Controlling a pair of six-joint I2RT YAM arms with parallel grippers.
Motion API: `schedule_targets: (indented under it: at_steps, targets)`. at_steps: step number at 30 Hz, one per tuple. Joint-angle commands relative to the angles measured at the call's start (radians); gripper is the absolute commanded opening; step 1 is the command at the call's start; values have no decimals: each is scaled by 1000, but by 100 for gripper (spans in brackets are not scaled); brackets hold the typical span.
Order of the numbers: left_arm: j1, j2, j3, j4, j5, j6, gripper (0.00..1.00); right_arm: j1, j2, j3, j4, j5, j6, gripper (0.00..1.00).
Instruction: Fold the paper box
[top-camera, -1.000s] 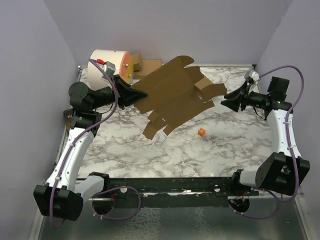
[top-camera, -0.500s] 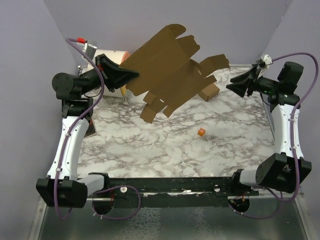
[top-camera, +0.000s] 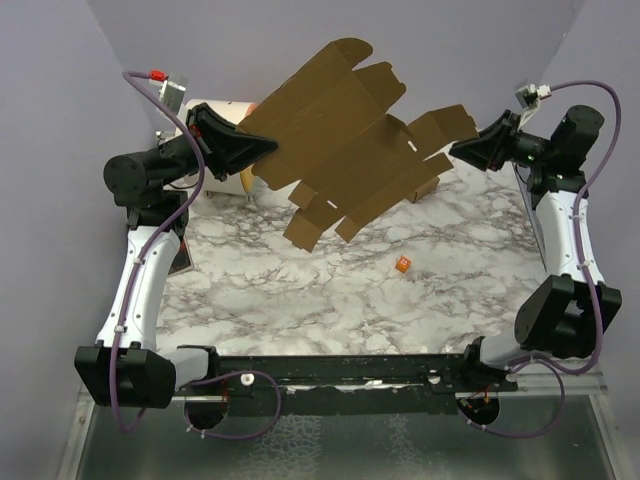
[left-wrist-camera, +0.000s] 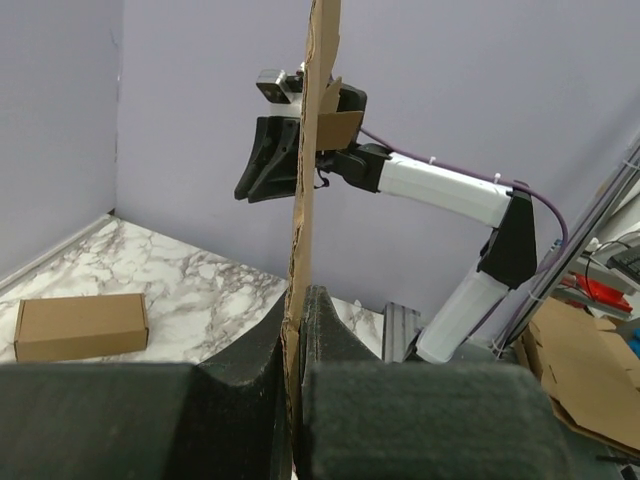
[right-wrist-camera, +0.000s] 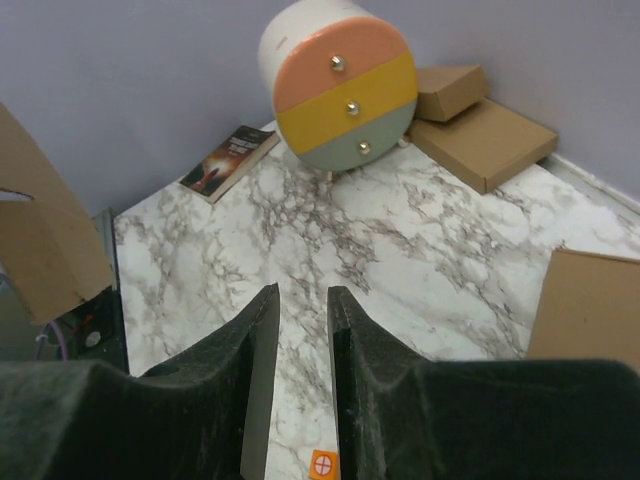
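The flat, unfolded brown cardboard box (top-camera: 345, 145) hangs tilted in the air above the back of the table. My left gripper (top-camera: 268, 152) is shut on its left edge. In the left wrist view the sheet (left-wrist-camera: 305, 200) shows edge-on, pinched between the fingertips (left-wrist-camera: 322, 320). My right gripper (top-camera: 458, 149) is held up just beside the sheet's right flap (top-camera: 442, 124), slightly open with nothing between its fingers. In the right wrist view (right-wrist-camera: 303, 300) marble and the small orange cube show in the gap, and parts of the cardboard (right-wrist-camera: 45, 250) sit at the frame's sides.
A round white cabinet with coloured drawers (right-wrist-camera: 340, 85) stands at the back left, with folded brown boxes (right-wrist-camera: 480, 120) and a book (right-wrist-camera: 228, 160) beside it. A small closed box (top-camera: 420, 187) lies under the sheet. A small orange cube (top-camera: 402, 265) lies mid-table.
Both arms have risen. The left gripper lifted the cardboard higher. The right gripper moved up, closer to the sheet's right flap.
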Motion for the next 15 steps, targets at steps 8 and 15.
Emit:
schedule_targets:
  at_steps: [8, 15]
  targets:
    - [7, 7, -12, 76, 11, -32, 0, 68, -96, -121, 535, -188, 436, 29]
    - [13, 9, -24, 72, 11, -17, 0, 87, -123, -113, 538, -187, 457, 29]
